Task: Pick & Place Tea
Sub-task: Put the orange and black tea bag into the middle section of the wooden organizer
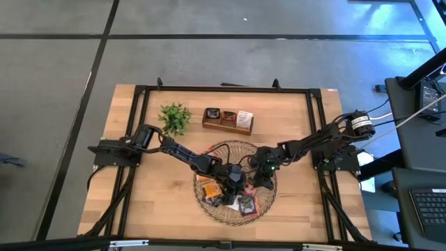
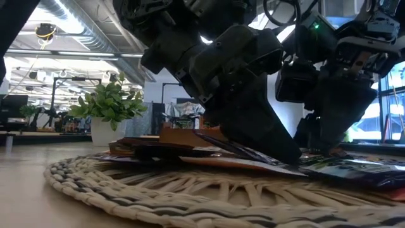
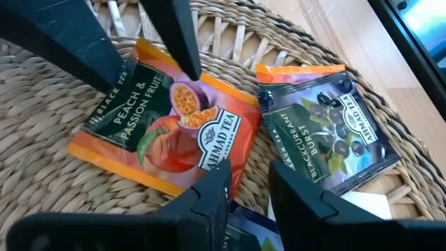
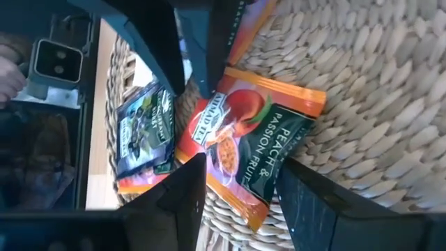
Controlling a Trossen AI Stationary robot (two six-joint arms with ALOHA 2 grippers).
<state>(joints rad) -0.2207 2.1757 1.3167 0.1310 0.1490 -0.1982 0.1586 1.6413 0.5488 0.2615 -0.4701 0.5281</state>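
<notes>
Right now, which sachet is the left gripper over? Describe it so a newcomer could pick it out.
Start at the round woven wicker tray mid-table. Under the left gripper lies a flat square orange sachet printed "Peach & Passion Fruit". Its neighbour, the dark blue "Blackcurrant Burst" sachet, has dark edges.

We are seeing an orange-and-dark peach sachet [image 3: 171, 132] at centre frame, a dark blue, dark-edged blackcurrant sachet [image 3: 326, 132] at right, both lying on a pale beige woven tray [image 3: 42, 188].
</notes>
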